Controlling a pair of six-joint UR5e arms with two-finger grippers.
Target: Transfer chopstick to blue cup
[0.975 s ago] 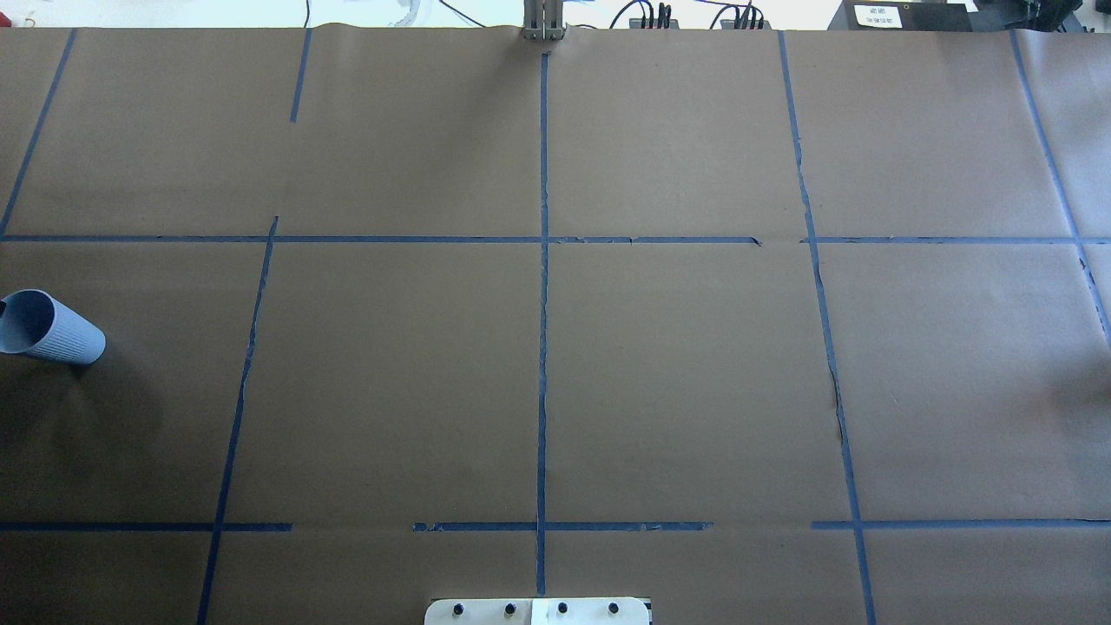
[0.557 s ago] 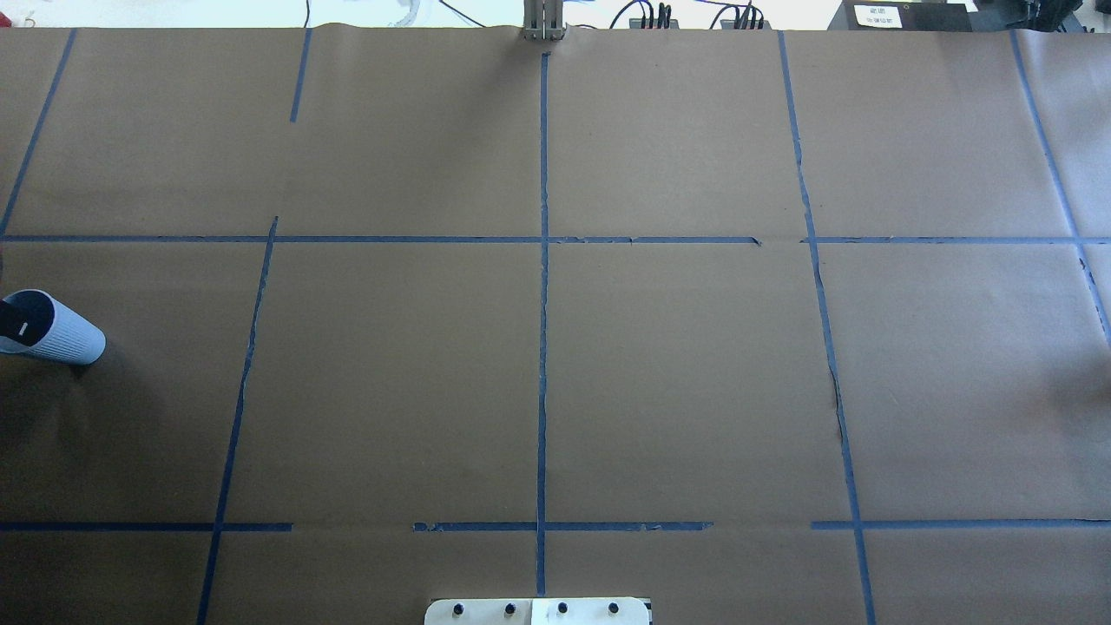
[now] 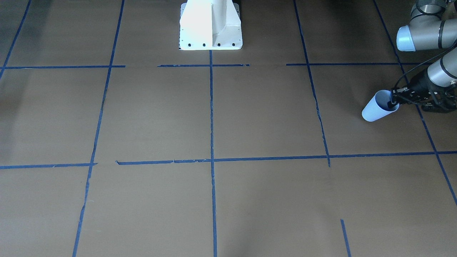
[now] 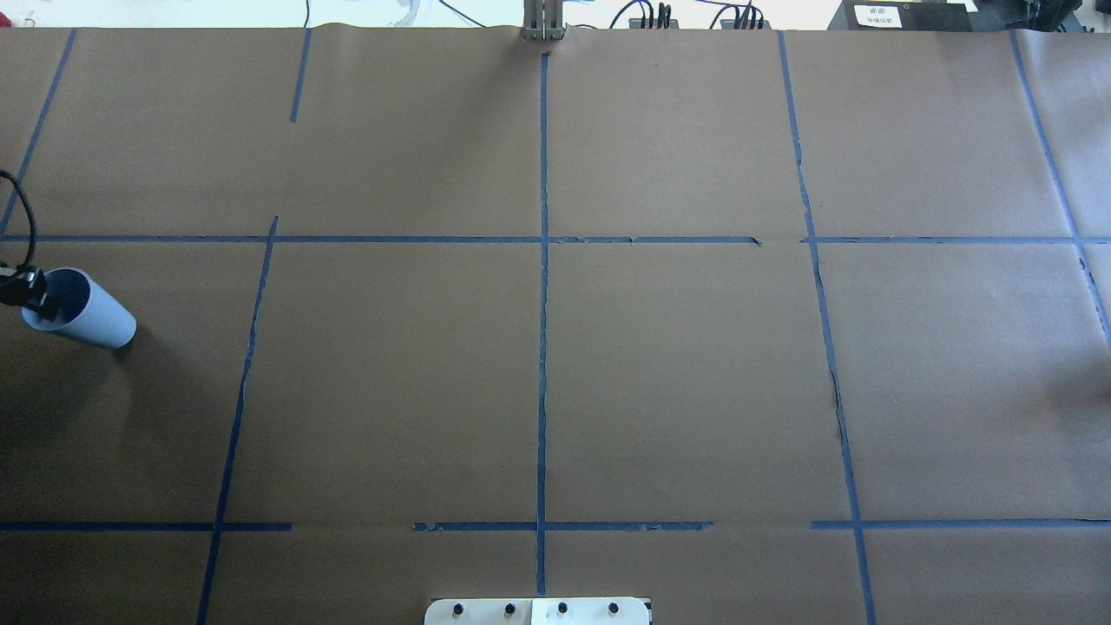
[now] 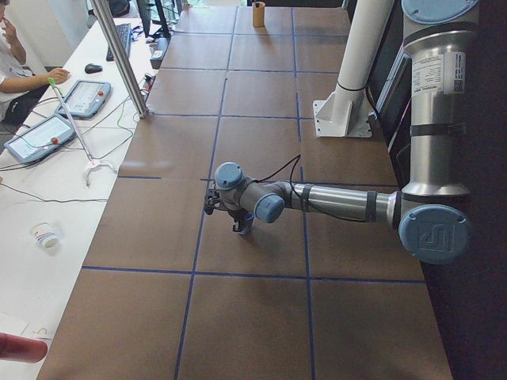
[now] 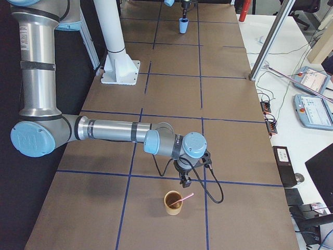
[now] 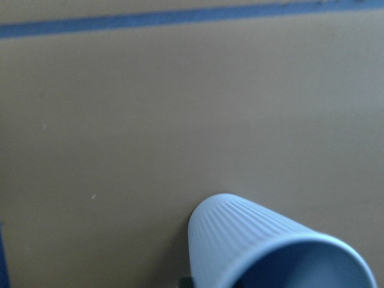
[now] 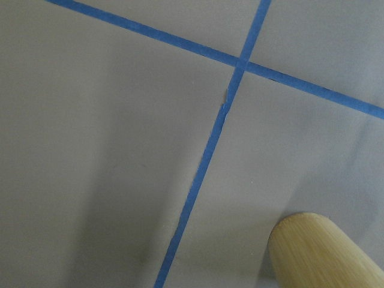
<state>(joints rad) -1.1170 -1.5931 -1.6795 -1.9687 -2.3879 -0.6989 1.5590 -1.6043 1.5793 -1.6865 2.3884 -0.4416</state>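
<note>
Front-facing: the left gripper (image 3: 392,103) pinches the ribbed pale-blue paper cup (image 3: 374,110) at its 3 o'clock rim. Overhead: that cup sits at the brown-papered table's (image 4: 694,391) 9 o'clock edge. Right side: the thin pink chopstick (image 6: 183,198) leans toward 2 o'clock in a round bamboo cup (image 6: 172,205). The right gripper (image 6: 186,182) hangs at 12 o'clock, empty, whether open or closed impossible to tell.

L arm (image 5: 333,202), R arm (image 6: 109,130) stretched out low; L gripper (image 3: 392,103), R gripper (image 6: 185,182) point down, R empty, open or closed unclear.

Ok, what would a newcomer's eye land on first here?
The blue cup at the left end of the table, with the left hand dipping into its mouth. Then the right end, where the right hand hovers near a wooden cup with a pink chopstick leaning in it.
</note>
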